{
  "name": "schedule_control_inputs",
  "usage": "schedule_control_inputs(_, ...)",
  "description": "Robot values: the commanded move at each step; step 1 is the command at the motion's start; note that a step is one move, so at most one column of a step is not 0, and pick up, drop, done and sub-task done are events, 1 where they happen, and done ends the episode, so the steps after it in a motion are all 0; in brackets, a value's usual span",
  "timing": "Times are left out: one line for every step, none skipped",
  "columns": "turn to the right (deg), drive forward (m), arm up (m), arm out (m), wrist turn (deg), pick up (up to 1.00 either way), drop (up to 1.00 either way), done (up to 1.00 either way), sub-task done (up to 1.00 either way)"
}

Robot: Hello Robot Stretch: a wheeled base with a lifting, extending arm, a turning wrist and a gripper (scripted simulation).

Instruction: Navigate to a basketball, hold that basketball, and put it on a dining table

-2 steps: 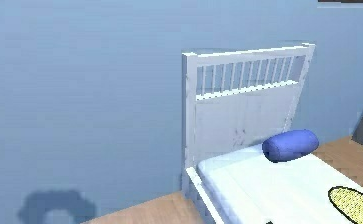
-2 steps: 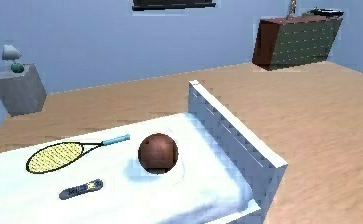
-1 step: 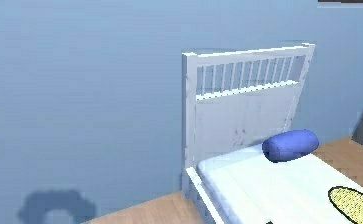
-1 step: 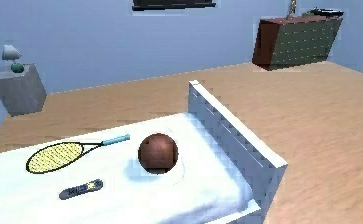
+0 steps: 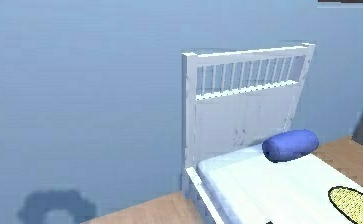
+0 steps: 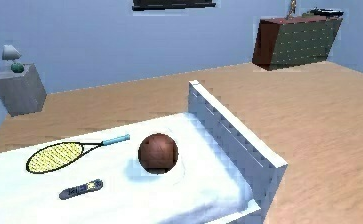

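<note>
Basketball point(image 6: 158, 152): lies mid-mattress on the white bed point(image 6: 204, 188), not yet taken up.

Left to right in the arm side view: tennis racket point(image 6: 64, 154), remote control point(image 6: 82, 188), basketball, slatted footboard point(image 6: 235, 135) near its right. Gripper state: cannot tell. Likely hazards: a glancing reach may set the round ball rolling on the soft sheet, toward the racket or off the near edge; the footboard may foul the arm.

Ahead of me, a white slatted wooden bed point(image 5: 244, 90) bears a blue cylindrical pillow point(image 5: 290, 146). At my side, a yellow-stringed tennis racket point(image 6: 64, 155) and a small grey remote point(image 6: 82, 188) lie on its mattress.
</note>
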Motion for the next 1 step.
schedule_control_inputs(0.0,0.00,0.00,0.48,0.0,0.00,0.00,0.00,0.00)
